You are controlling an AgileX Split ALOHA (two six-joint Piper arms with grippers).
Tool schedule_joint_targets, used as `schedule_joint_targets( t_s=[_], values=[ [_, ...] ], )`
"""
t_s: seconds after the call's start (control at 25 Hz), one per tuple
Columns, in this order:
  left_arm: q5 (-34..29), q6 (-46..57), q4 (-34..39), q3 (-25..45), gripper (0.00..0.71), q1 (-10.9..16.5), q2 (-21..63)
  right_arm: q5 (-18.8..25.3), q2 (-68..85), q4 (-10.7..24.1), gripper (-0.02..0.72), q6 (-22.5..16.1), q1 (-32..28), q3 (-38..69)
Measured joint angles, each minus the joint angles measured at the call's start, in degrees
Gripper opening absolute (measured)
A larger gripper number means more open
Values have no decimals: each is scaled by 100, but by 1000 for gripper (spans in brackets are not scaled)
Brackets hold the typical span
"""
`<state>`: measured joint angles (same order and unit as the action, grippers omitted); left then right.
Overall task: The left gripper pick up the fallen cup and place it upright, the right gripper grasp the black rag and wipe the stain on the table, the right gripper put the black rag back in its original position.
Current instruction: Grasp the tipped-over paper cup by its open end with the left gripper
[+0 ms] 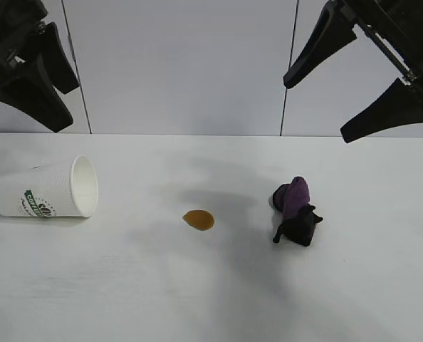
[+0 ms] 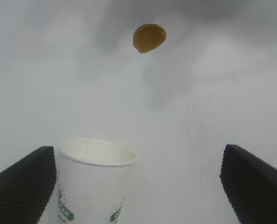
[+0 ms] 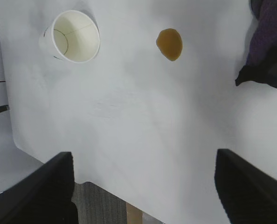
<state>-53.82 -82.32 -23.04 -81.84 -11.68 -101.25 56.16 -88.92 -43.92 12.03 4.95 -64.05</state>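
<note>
Cup [image 1: 46, 189]: white ribbed paper, green band and logo, lying on its side on the table [image 1: 211, 299]. Mouth faces the stain; interior empty and clean, as the right wrist view shows. Well to the left of the stain in the exterior view.

Stain [image 1: 199, 220]: small oval orange-brown blot, roughly midway between cup and rag, touching neither.

Rag [image 1: 295, 212]: bunched cloth, purple upper part, black lower part, resting on the table well to the right of the stain.

Left gripper [image 1: 33, 75]: raised above and behind the cup, clear of the table. Fingers spread wide, nothing held; in the left wrist view the cup's rim sits just inside one finger.

Right gripper [image 1: 347, 92]: raised above and behind the rag, clear of it. Fingers spread wide, nothing held.

Table: wide white top, faint grain, soft grey shadows around the stain.

Wall [image 1: 183, 68]: pale grey panels with thin vertical seams, behind the table.
</note>
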Motion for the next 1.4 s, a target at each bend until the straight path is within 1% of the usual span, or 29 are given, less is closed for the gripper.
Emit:
schedule_joint_targets(
  t_s=[0.24, 0.44, 0.6, 0.72, 0.8, 0.92, 1.08, 1.28, 1.4],
  values=[
    [-51, -14, 899, 0, 687, 0, 0, 0, 0, 0, 568, 0, 0, 0],
    [-97, 218, 1320, 0, 687, 0, 0, 0, 0, 0, 568, 0, 0, 0],
    [-103, 313, 1412, 0, 687, 0, -36, 0, 0, 0, 568, 0, 0, 0],
    [-103, 585, 1566, 0, 687, -53, -227, 0, 0, 0, 568, 0, 0, 0],
    [-59, 761, 1717, 0, 687, -153, -407, 5, 0, 0, 568, 0, 0, 0],
    [167, 1034, 1841, 0, 687, -315, -608, 5, 0, 12, 568, 0, 0, 0],
    [489, 1344, 2088, -23, 688, -491, -637, 5, 0, 42, 568, 0, 0, 0],
    [301, 1489, 2130, -37, 689, -522, -637, 5, 0, 97, 568, 0, 0, 0],
    [203, 1494, 2011, -37, 689, -522, -637, 0, 0, 104, 568, 0, 0, 0]
  ],
)
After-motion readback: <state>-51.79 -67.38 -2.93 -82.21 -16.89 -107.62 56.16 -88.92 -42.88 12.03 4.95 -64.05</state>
